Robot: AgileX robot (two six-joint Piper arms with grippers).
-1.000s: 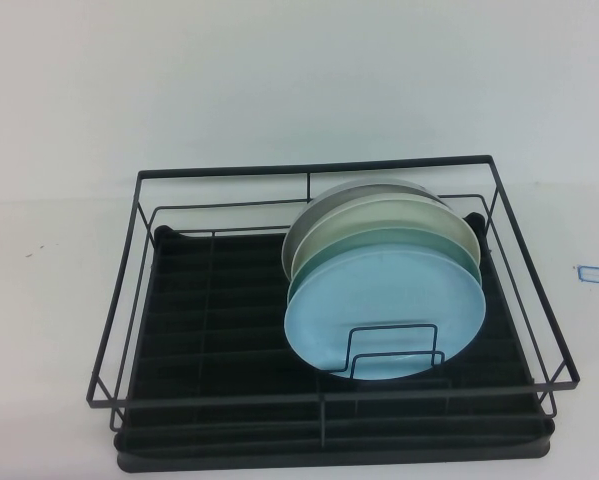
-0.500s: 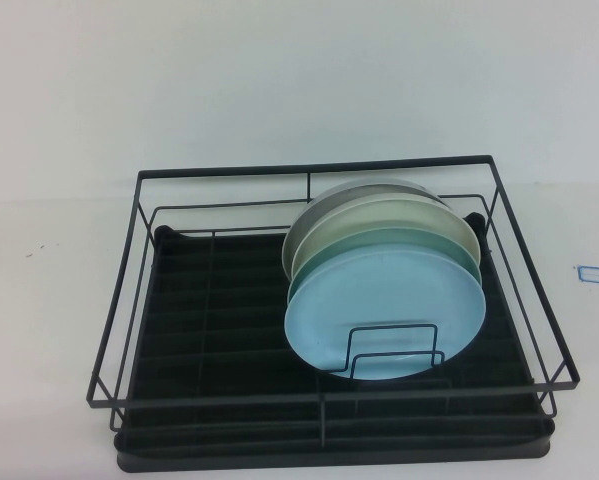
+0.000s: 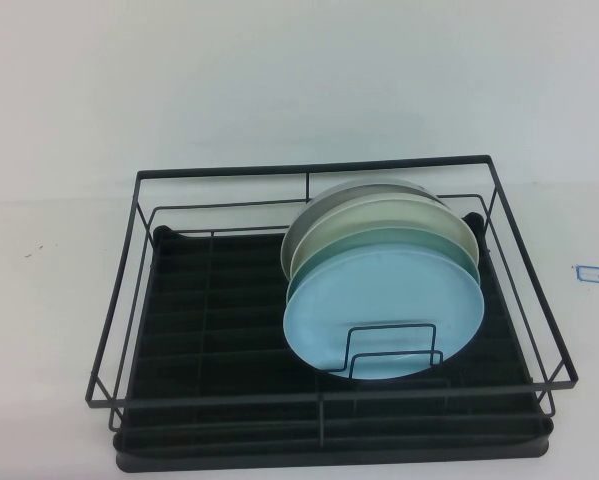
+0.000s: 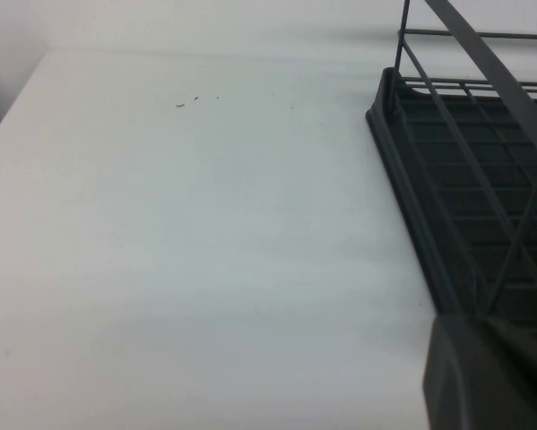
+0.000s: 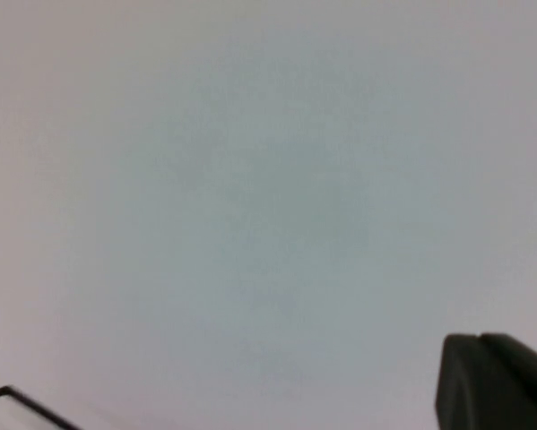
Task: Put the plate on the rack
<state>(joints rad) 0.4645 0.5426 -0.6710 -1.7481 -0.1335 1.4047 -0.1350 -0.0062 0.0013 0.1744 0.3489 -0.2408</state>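
The light sky-blue plate [image 3: 379, 312] stands tilted on edge at the front of a row of plates in the black wire rack [image 3: 229, 300], leaning behind a small wire loop divider [image 3: 391, 350]. Neither arm shows in the high view. My left gripper [image 4: 483, 372] is shut and empty, hovering over the white table beside the rack's corner [image 4: 402, 116]. Over bare table, my right gripper [image 5: 492, 381] is also shut and holds nothing; a thin bit of rack wire [image 5: 17, 403] shows at the edge of that view.
Behind the blue plate stand a mint-green plate [image 3: 399, 245], a cream plate [image 3: 379, 215] and a grey plate [image 3: 354, 195]. A small blue-edged label [image 3: 593, 272] lies on the table right of the rack. The rack's left half holds no dishes.
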